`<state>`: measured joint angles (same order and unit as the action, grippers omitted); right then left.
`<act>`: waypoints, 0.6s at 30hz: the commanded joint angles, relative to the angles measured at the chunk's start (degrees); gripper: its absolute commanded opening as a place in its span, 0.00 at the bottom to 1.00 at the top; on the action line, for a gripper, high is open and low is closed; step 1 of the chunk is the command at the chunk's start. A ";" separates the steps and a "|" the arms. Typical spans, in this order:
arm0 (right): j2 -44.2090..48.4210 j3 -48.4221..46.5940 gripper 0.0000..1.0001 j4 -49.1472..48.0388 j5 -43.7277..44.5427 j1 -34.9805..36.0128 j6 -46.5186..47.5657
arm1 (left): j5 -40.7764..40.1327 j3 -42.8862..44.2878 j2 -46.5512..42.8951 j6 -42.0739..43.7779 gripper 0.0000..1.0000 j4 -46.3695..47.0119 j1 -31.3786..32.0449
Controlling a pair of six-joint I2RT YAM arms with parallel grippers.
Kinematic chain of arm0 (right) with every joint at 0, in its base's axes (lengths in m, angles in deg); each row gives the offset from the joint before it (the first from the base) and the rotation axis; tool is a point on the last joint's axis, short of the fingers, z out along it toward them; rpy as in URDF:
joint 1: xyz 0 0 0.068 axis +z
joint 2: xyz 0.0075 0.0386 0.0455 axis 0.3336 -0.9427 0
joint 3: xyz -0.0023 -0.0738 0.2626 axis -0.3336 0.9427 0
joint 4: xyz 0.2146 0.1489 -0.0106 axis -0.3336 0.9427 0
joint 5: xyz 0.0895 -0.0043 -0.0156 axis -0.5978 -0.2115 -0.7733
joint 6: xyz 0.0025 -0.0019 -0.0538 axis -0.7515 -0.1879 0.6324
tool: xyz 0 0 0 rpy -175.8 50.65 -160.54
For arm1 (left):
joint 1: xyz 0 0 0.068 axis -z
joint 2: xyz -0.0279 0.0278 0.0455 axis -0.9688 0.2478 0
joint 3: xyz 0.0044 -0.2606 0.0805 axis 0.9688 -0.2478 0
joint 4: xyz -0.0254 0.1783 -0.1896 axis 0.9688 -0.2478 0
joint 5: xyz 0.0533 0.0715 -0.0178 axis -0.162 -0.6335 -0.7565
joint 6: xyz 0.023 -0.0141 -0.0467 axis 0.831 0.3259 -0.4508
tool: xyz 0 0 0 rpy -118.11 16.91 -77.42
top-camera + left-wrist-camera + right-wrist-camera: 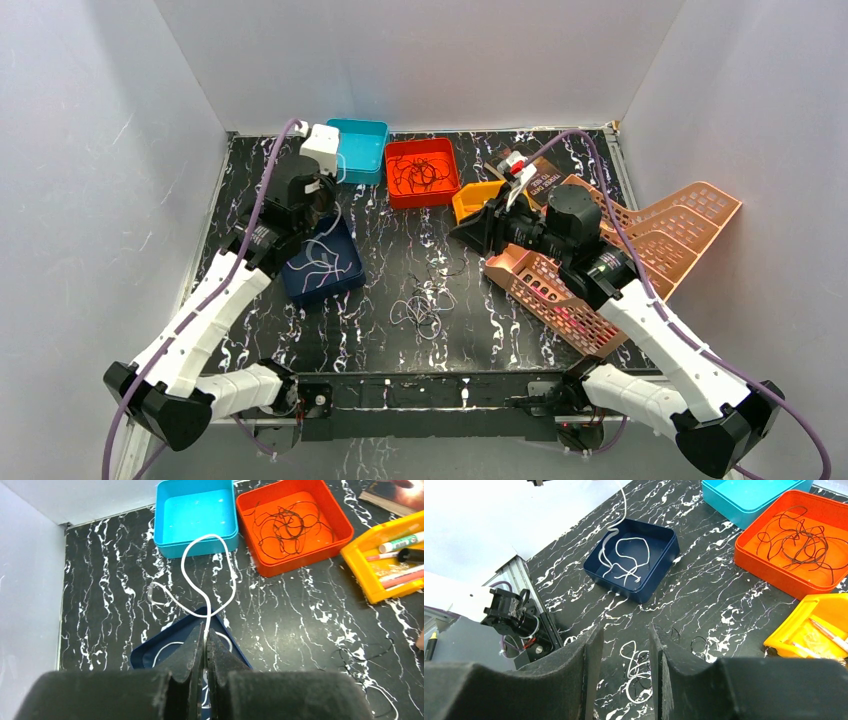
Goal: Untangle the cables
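while the left tool (pixel 205 632) pinches a white cable (pixel 212 535), the right tool (pixel 624 636) gapes apart.

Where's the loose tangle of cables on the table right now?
In the top view, the loose tangle lies mid-table, between the navy tray to its left and the pink perforated basket to its right.

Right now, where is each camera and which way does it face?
Top external: above, behind left arm and right arm, looking down at the table; both show.
Left wrist: over the navy tray, facing the teal tray; left gripper shut on a white cable.
Right wrist: right of the loose cables, facing left toward the navy tray; right gripper open.
Shared: both wrist views show the red tray.
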<state>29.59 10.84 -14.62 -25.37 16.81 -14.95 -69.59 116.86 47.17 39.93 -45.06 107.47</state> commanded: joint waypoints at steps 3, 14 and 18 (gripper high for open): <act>0.72 0.62 0.47 -4.24 -0.64 -0.08 -0.68 | 3.16 -1.30 -1.26 -1.28 0.00 -0.69 -5.43; 0.53 1.66 0.48 -4.73 -0.89 -0.02 -1.06 | 3.52 -10.17 1.90 -5.14 0.00 -0.24 -10.28; 0.31 1.90 0.48 -5.07 -1.19 -0.06 -1.37 | 2.14 -12.03 4.05 -6.80 0.00 -1.96 -12.54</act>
<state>29.59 12.50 -16.26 -25.56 16.81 -15.51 -65.88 106.04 50.36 35.36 -45.28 96.98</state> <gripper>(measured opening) 0.473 0.012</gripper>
